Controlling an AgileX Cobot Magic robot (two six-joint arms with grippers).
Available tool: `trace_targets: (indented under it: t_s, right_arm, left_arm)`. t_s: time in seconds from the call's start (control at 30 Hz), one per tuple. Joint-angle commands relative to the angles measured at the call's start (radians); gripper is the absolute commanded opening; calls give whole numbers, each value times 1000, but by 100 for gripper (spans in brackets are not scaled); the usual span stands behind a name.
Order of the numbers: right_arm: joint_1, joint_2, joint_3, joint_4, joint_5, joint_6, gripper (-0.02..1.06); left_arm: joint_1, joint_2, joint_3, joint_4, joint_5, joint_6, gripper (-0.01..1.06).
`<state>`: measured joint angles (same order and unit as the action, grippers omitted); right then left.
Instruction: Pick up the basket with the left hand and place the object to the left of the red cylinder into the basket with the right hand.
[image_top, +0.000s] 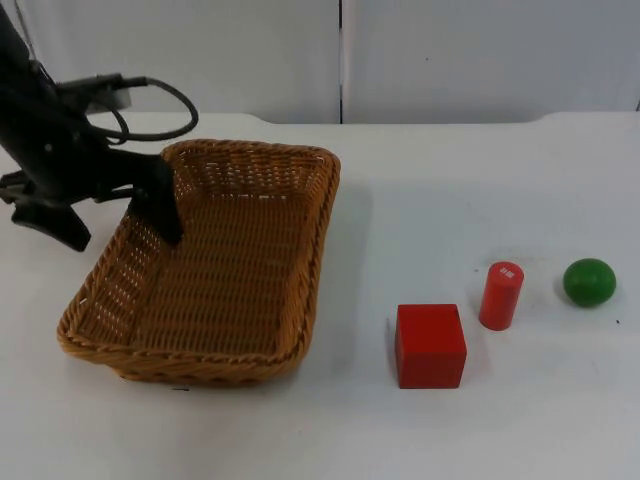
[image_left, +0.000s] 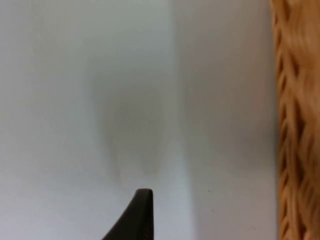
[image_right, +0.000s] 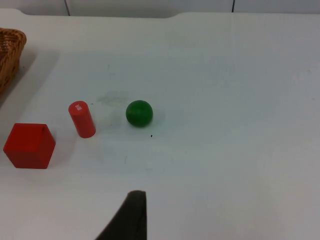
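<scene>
Left gripper (image_top: 160, 205) clamped on the wicker basket (image_top: 250, 300) rim, basket tipped up at 9 o'clock. Red cube (image_top: 430, 345) just beside red cylinder (image_top: 501, 295), at its 8 o'clock. Green ball (image_top: 589, 281) at 3. Right gripper's fingers: cannot tell.

White table (image_top: 480, 180) bears basket (image_top: 230, 290), red cube (image_top: 430, 345), red cylinder (image_top: 500, 295), green ball (image_top: 589, 282).
</scene>
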<state>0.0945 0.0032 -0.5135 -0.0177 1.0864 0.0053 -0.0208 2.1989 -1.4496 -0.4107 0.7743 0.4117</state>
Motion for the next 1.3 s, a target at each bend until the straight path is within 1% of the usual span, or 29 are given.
trace_targets:
  t_s: [0.0, 0.3, 0.4, 0.43, 0.57, 0.6, 0.77, 0.8, 0.87, 0.93, 0.97, 1.0, 1.07, 1.27]
  right_arm:
    - [0, -3, -3, -5, -7, 2, 105]
    - [0, -3, -3, -5, -7, 2, 105]
    - [0, -3, -3, -5, -7, 2, 105]
    - [0, -3, -3, -5, -7, 2, 105]
    - [0, -3, -3, -5, -7, 2, 105]
    - [0, -3, -3, -5, -7, 2, 105]
    - [0, -3, -3, -5, -7, 2, 105]
    - [0, -3, -3, -5, -7, 2, 105]
    - [0, -3, -3, -5, -7, 2, 105]
    - [0, -3, -3, -5, -7, 2, 105]
    - [0, -3, -3, -5, -7, 2, 105]
    - [0, -3, -3, -5, -7, 2, 105]
    - [0, -3, -3, -5, -7, 2, 105]
    - [0, -3, -3, -5, -7, 2, 105]
  left_arm:
    - [-1, 14, -13, -2, 10, 2, 101]
    - [-1, 36, -13, 0, 4, 2, 101]
    - [-1, 35, -13, 4, 4, 2, 98]
    - [-1, 36, -13, 4, 4, 2, 95]
    - [-1, 45, -13, 2, 6, 2, 75]
    - [-1, 45, -13, 2, 6, 2, 75]
    - [-1, 48, -11, -11, 17, -2, 51]
    - [-1, 48, -11, -11, 17, -2, 51]
    - [-1, 48, -11, -21, 19, -16, 40]
    - [-1, 48, -11, -35, 23, -24, 26]
    - [-1, 48, -11, -35, 23, -24, 26]
    - [-1, 48, -11, -57, 32, -24, 16]
    - [-1, 44, -11, -61, 44, -27, 1]
    - [-1, 23, -11, -66, 78, -60, 0]
